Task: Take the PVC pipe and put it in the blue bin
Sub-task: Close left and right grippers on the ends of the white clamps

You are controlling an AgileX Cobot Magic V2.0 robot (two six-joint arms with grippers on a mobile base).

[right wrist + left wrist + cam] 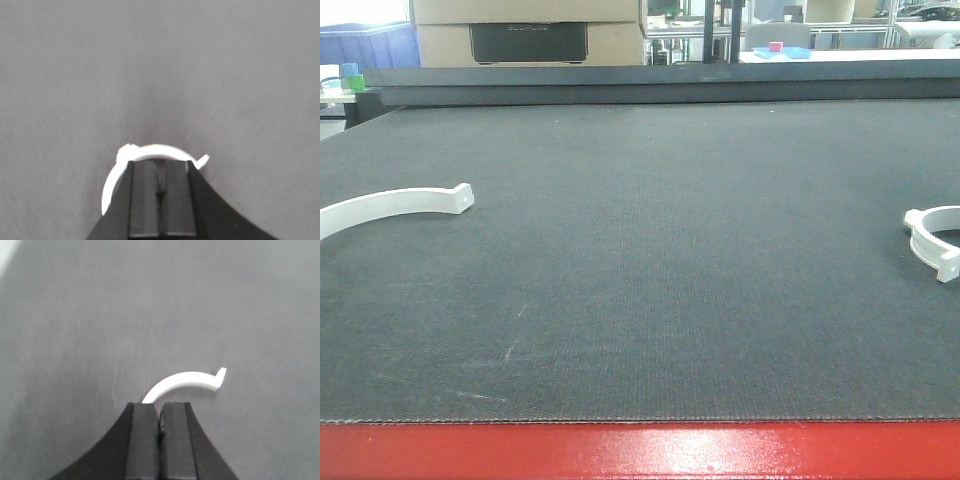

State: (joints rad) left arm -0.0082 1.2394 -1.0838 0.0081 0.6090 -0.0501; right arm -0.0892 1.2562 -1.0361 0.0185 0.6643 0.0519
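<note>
Two white curved PVC pipe pieces lie on the dark mat. One long arc (390, 205) is at the left edge, and a tighter curved piece (932, 240) is at the right edge. Neither gripper shows in the front view. In the left wrist view my left gripper (160, 407) is shut with nothing between its pads, and the long arc (185, 380) lies just ahead of its tips. My right gripper (160, 162) is also shut and empty, hovering over the tighter piece (150, 149), whose middle it hides. A blue bin (365, 45) stands beyond the table's far left corner.
The dark mat (650, 250) has a red front edge (640, 450). A raised dark ledge (660, 85) runs along the back. Behind it stand cardboard boxes (525, 35) and a small blue tray (782, 52) holding a pink block.
</note>
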